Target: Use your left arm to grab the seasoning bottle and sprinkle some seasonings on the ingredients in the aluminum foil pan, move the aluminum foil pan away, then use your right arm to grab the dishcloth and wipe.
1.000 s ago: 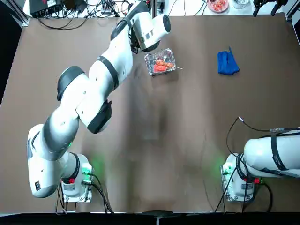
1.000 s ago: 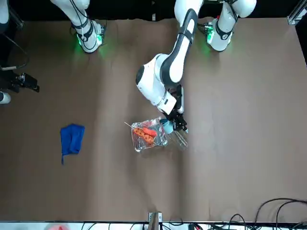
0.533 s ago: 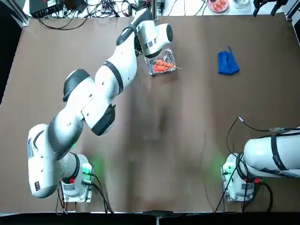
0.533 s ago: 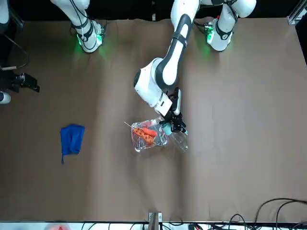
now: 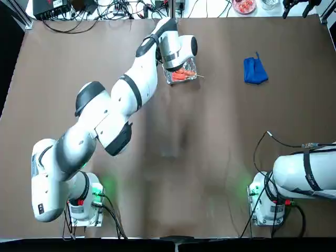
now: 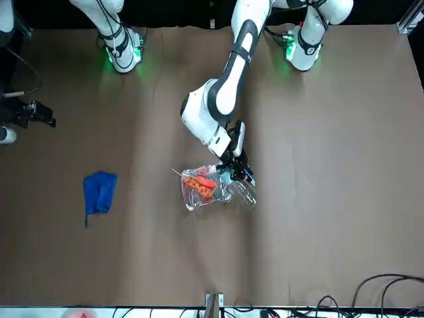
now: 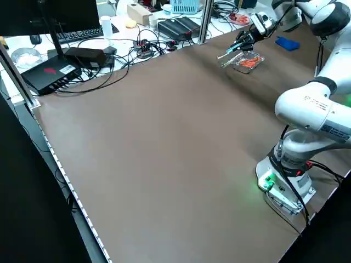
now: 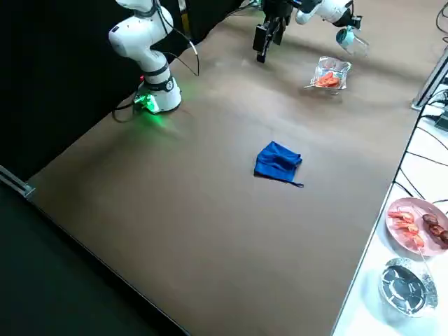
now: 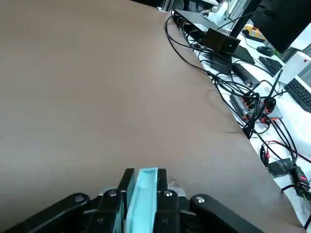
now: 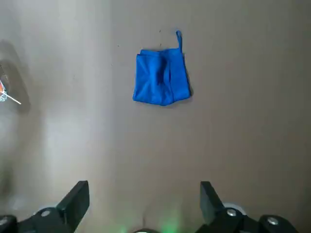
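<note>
Far left: black box (image 5: 50, 7) and cables (image 5: 110, 9), off the table's far edge, well left of the left jaws.

Left gripper (image 6: 237, 172): clamped on the light blue cap end of the seasoning bottle (image 6: 245, 193). Jaws narrow, cap between them. Bottle is slanted, its clear body sticking out to the left of the jaws, away from the foil pan. Can't tell what's inside it.

Aluminum foil pan (image 6: 189, 203): on the table (image 6: 318, 199), just right of the left jaws. Ingredients (image 6: 200, 187) inside, red-orange chunks; skewer (image 6: 175, 171) pokes past the rim on the side away from those jaws.

Pink plate (image 8: 418, 241) with more food: past the far edge, beyond both sets of jaws. Clear bowl (image 8: 408, 288) next to it.

Dishcloth (image 5: 255, 71): bunched flat on the table, well right of the left jaws, farther out from the robot than the right jaws, and apart from both.

Right gripper (image 10: 145, 187): parked off to the right of the cloth, jaws wide, nothing between them.
</note>
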### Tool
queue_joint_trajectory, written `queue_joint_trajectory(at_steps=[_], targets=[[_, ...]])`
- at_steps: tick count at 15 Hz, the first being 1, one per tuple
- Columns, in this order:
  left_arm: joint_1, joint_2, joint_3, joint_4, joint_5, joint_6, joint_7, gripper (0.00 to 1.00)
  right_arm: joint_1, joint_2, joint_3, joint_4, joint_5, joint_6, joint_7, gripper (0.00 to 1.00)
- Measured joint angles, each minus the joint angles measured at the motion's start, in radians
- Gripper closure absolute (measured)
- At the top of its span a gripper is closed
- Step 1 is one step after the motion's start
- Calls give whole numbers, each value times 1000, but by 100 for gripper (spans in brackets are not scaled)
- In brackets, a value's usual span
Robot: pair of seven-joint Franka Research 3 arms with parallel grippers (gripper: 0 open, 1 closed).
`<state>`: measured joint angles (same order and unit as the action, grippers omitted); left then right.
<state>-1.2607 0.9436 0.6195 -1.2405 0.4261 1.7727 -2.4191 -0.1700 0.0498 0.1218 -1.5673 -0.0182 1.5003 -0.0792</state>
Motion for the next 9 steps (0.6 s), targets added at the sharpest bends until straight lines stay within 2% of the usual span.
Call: queue_joint_trajectory(at_steps=[9], targets=[[-12,1,0,3,26,0,26,78,0,0,-2,0,0,0,0,0]])
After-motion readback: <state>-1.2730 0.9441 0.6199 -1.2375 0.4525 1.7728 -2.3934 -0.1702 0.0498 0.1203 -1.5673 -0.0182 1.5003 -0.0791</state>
